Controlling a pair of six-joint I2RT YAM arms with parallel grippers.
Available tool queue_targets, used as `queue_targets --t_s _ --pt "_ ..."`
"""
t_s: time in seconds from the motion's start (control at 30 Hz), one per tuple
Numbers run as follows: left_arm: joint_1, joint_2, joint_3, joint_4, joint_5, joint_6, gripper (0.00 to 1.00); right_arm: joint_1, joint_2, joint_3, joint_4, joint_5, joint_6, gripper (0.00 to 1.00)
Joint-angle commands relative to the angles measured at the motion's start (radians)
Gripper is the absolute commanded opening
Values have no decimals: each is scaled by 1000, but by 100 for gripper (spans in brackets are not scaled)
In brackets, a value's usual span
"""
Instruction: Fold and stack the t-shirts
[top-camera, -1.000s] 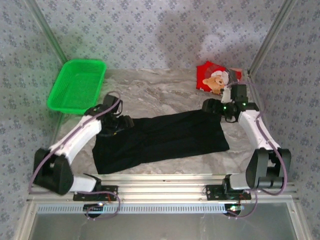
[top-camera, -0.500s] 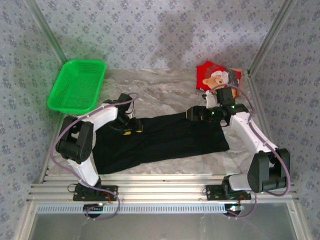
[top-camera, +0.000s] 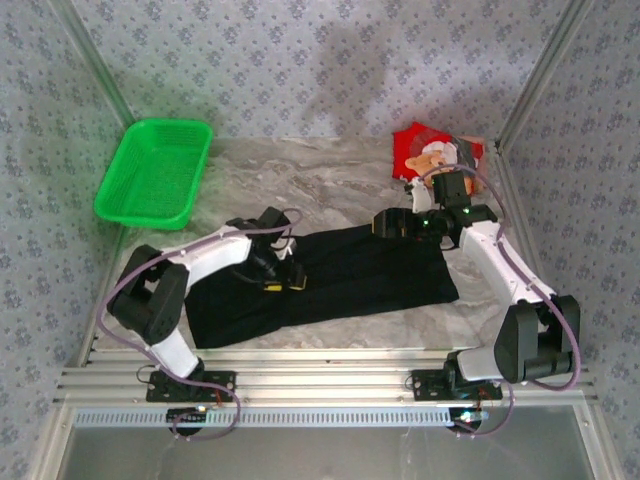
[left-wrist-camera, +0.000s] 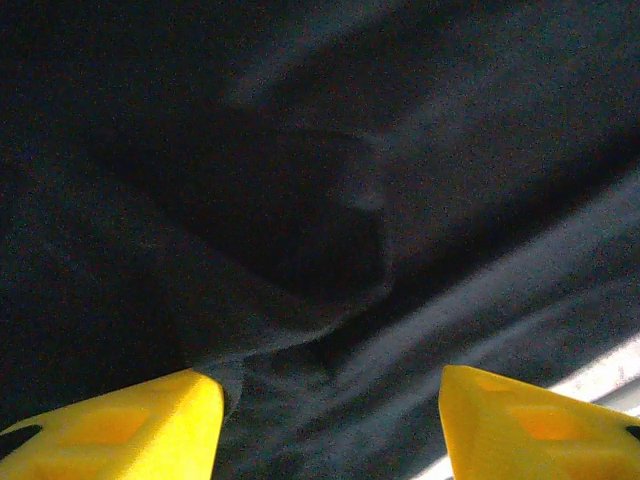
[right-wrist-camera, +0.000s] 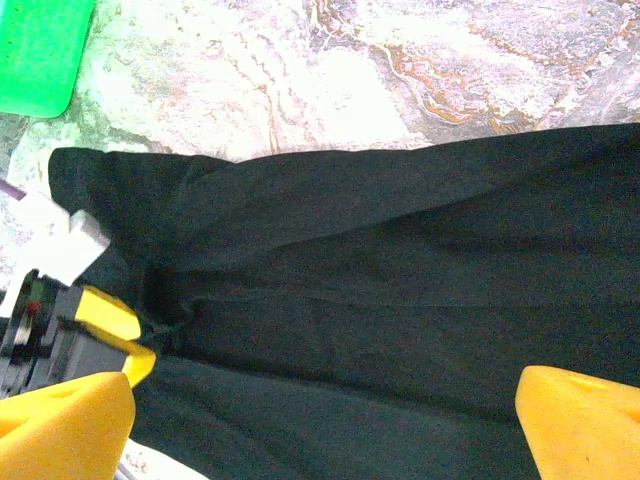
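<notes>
Top cam: black shirt lies spread flat mid-table, long side running L–R, a bit skewed. Red shirt w/ bear print sits bunched at the back R corner, well apart from it. Green basket is back L, off the cloth. Both arms reach in over the black shirt's far edge. Finger gaps are too small to read from up there.

L wrist cam, close up: L gripper has its fingers partly apart, low over black cloth. A raised pucker of fabric sits beside the L finger, nothing pinched btwn them.

R wrist cam: R gripper is spread wide w/ nothing held, above the shirt. This cam also catches the L gripper's yellow tips at a wrinkle in the cloth, plus a basket corner & bare marble.
</notes>
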Motion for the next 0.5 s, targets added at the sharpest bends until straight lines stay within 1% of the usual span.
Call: queue_targets --t_s 0.0,0.07,0.17,0.27,0.37,0.47 --pt "-55 -75 -6 31 55 -37 59 8 19 40 -30 18 -14 100" --pt "-43 -112 -3 7 -30 -69 60 10 25 42 -29 19 -10 100" --pt "47 -172 -21 37 -36 -105 62 17 29 43 -25 23 -5 100" --pt "112 -198 2 26 -88 -69 64 23 36 44 -30 27 -5 100" --pt "165 -145 31 4 -148 -58 64 26 37 43 -33 30 -5 100" --pt "184 -51 39 31 -200 -35 63 31 34 41 -33 25 -5 100"
